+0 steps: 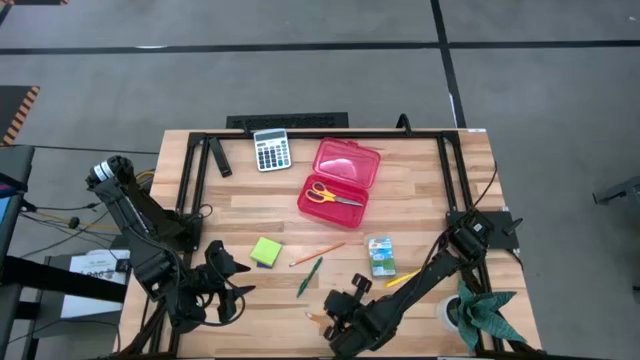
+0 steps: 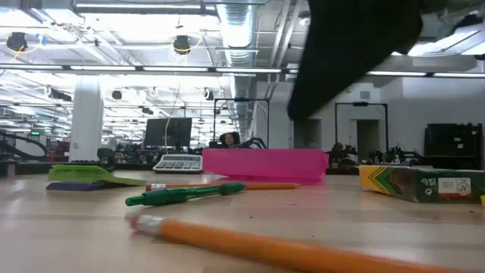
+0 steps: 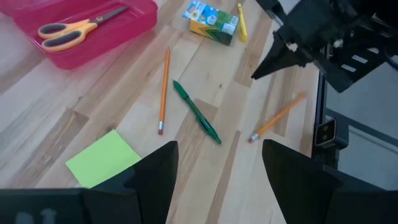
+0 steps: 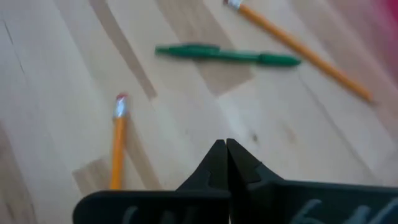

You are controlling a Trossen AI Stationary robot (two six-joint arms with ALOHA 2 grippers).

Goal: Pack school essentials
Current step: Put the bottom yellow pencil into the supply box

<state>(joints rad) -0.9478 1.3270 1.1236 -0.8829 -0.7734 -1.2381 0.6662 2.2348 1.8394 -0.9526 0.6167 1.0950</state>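
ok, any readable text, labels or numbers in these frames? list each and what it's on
None can be read outright.
Small green-blue carton: white label patches with print, too blurred to read; the left wrist view shows a picture and a small white label patch.
Grey-white calculator: keys and display, too small to read.
White sheet off the table's left edge: dark print, too small to read.
Sticky-note pad, pencils, pen, scissors: no text visible.

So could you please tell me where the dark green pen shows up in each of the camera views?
High view: dark green pen, lower centre, right of the sticky-note pad.
Low view: pen, left of centre, before the pink case.
Left wrist view: pen, centre.
Right wrist view: pen, upper centre.
Shared landmark: the long orange pencil lying beside it.
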